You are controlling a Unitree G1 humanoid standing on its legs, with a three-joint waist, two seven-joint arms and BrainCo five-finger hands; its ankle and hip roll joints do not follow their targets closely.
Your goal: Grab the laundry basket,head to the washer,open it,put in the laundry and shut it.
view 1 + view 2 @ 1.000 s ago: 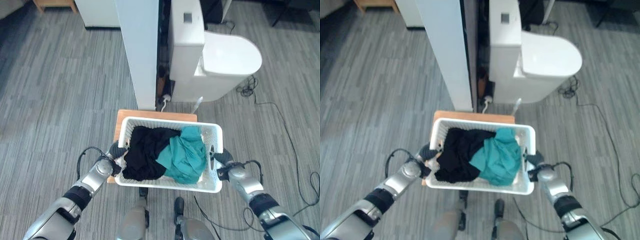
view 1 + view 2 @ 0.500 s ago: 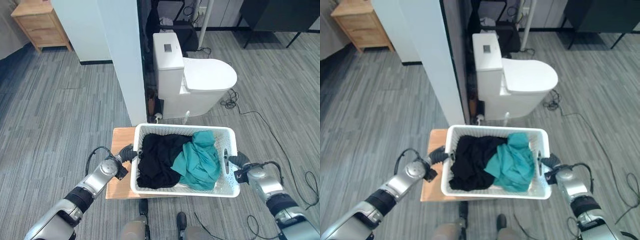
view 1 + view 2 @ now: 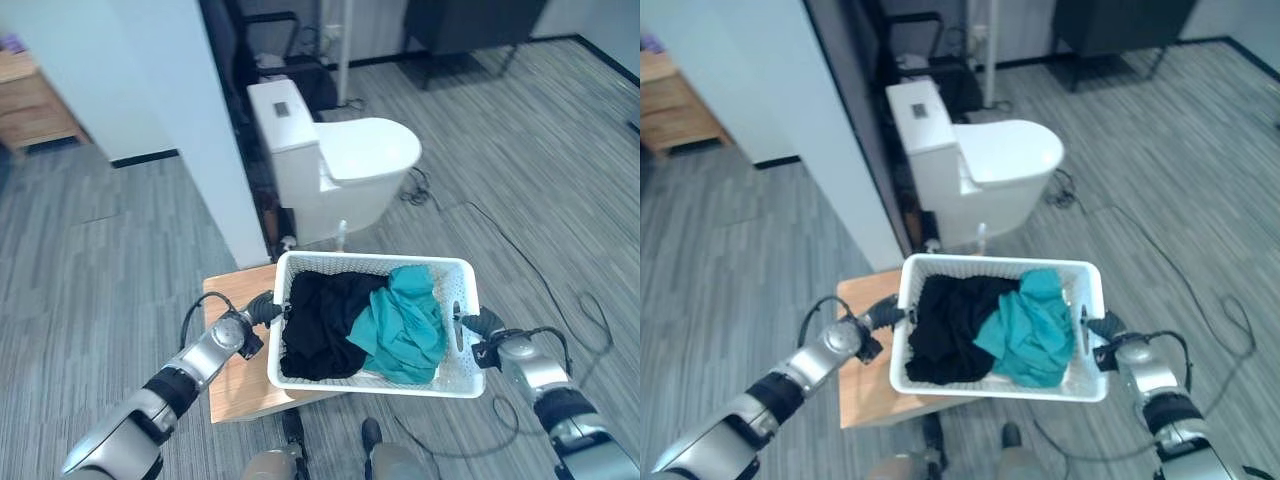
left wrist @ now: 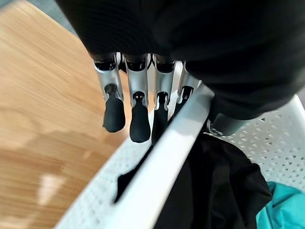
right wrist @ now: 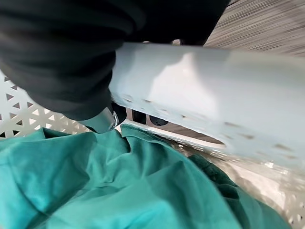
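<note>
Laundry [image 3: 360, 322] in basket [image 3: 372, 264]; toilet [image 3: 335, 160] behind basket.

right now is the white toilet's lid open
No, the white toilet behind the white perforated laundry basket has its lid lying flat and shut over the bowl.

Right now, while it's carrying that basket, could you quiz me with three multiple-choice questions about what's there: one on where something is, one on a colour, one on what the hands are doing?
1. Where is the small wooden table?
A. Under the basket's left side
B. On the toilet
C. Inside the basket

2. What colours are the clothes in the laundry basket?
A. Red and yellow
B. Black and teal
C. All white

3. How is the basket held?
A. One hand only
B. Both hands, one at each end
C. No hand touches it

Answers: 1 A, its wooden top shows below the basket. 2 B, black garment beside teal garment. 3 B, left hand and right hand grip opposite rims.
</note>
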